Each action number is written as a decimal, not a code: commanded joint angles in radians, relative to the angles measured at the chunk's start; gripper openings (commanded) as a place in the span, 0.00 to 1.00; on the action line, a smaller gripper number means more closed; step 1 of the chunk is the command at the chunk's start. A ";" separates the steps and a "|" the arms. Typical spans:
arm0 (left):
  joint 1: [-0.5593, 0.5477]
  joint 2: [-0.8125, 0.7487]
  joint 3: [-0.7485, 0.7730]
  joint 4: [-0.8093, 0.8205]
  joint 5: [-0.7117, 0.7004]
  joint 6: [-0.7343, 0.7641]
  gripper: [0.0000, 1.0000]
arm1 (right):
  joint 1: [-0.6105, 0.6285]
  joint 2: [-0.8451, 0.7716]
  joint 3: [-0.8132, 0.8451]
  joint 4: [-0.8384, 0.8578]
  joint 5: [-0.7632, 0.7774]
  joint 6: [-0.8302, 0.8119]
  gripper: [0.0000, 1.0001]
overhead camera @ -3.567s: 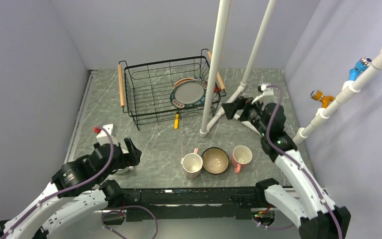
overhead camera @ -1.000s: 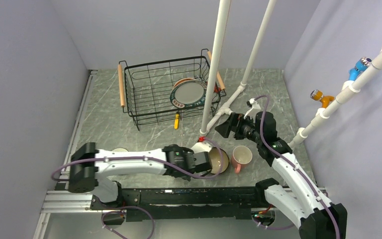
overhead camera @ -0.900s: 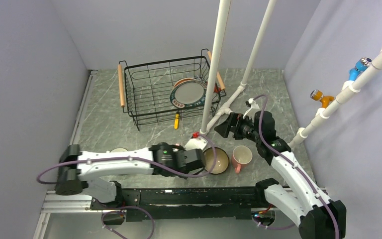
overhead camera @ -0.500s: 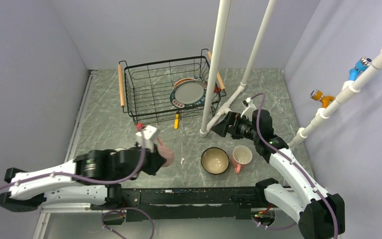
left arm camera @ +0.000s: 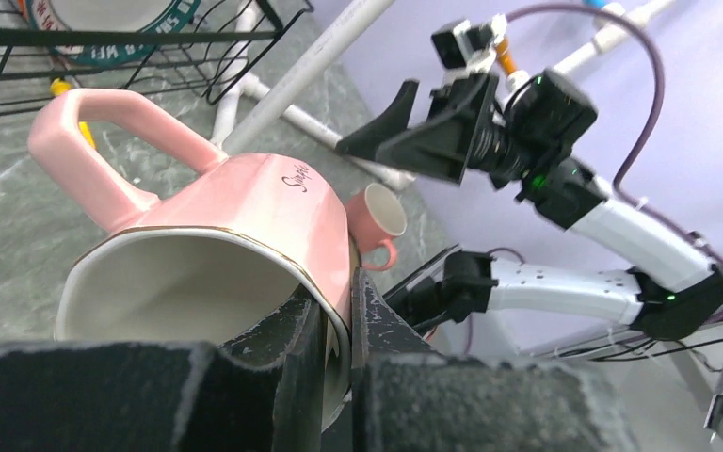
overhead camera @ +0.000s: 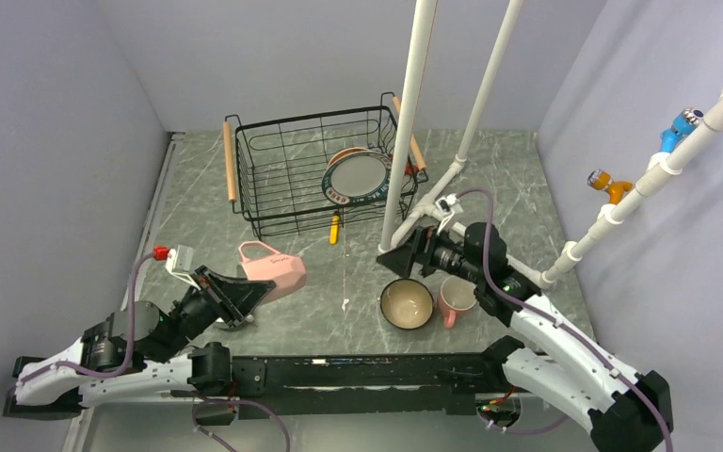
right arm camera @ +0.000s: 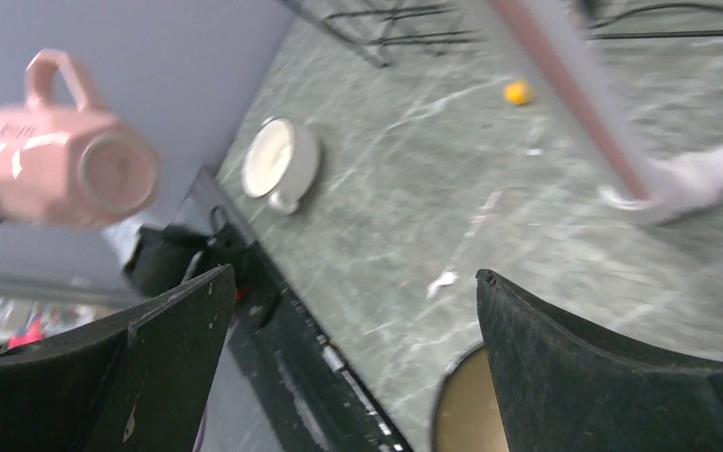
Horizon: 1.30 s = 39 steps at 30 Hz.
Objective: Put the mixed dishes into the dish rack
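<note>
- The left fingers (left arm camera: pixel 377 320) are clamped on the rim of a pink mug (overhead camera: pixel 273 266), one finger inside the wall and one outside; the mug hangs on its side in the air over the near left part of the desk (overhead camera: pixel 198 235), handle uppermost
- The right fingers (right arm camera: pixel 151 377) stand wide apart and hold nothing, over the bowl (overhead camera: pixel 407 303) by the near edge
- The dish rack (overhead camera: pixel 306 121) sits toward the far edge, with the big plate (overhead camera: pixel 358 176) leaning inside it; a second pink mug (overhead camera: pixel 457 297) waits just beside the bowl, and the white cup (right arm camera: pixel 278 160) rests near the left edge
- The mug looks like glazed ceramic: stiff, smooth, likely slippery and easy to chip against wire; a rim pinch lets it swing, so the handle or a deeper bite on the wall would probably hold it steadier
- Cursive lettering on the mug's side begins "Simpl"; marks on the plate's rim are too small to read
</note>
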State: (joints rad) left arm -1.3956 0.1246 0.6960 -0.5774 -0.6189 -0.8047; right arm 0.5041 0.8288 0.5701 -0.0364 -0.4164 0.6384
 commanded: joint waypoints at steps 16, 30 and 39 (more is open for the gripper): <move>-0.001 0.039 -0.142 0.752 0.093 0.278 0.00 | 0.586 0.288 0.073 0.860 0.291 0.483 1.00; 0.000 0.051 -0.195 0.880 0.166 0.297 0.00 | 0.638 0.391 0.193 0.848 0.429 0.600 1.00; -0.001 0.074 -0.212 0.909 0.164 0.302 0.00 | 0.650 0.404 0.200 0.856 0.423 0.621 0.83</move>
State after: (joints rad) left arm -1.3949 0.1818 0.4656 0.1921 -0.4931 -0.5159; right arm 1.1416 1.2308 0.7284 0.7578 0.0010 1.2339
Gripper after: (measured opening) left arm 0.142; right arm 0.898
